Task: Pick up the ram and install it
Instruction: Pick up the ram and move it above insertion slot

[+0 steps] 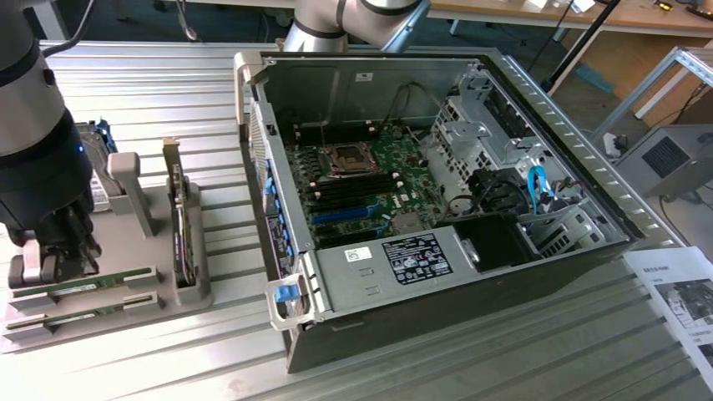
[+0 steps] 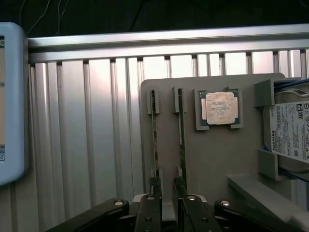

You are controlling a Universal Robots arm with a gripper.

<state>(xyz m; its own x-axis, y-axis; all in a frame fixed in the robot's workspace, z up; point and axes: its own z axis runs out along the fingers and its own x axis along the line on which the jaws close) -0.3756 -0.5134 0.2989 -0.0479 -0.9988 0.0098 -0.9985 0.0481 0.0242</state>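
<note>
Two ram sticks stand on edge in slots of a grey holder [image 1: 167, 305] at the exterior view's left: one ram [image 1: 95, 288] behind, the other ram [image 1: 83, 317] in front. In the wrist view they are thin green lines, ram [image 2: 154, 130] and ram [image 2: 182, 135]. My gripper [image 1: 56, 266] hangs low over one end of the holder, at the end of the rear stick. Its dark fingers [image 2: 153, 208] stand apart in the wrist view, gripper [image 2: 167, 205], with a gap between them. Both sticks sit in their slots. I cannot tell whether a finger touches one.
The open computer case [image 1: 557, 125] lies at the centre with its motherboard [image 1: 368, 180] exposed. On the holder are also an upright expansion card [image 1: 179, 225], a hard drive [image 2: 289, 130] and a processor chip [image 2: 221, 108]. A paper sheet [image 1: 680, 292] lies at the exterior view's right.
</note>
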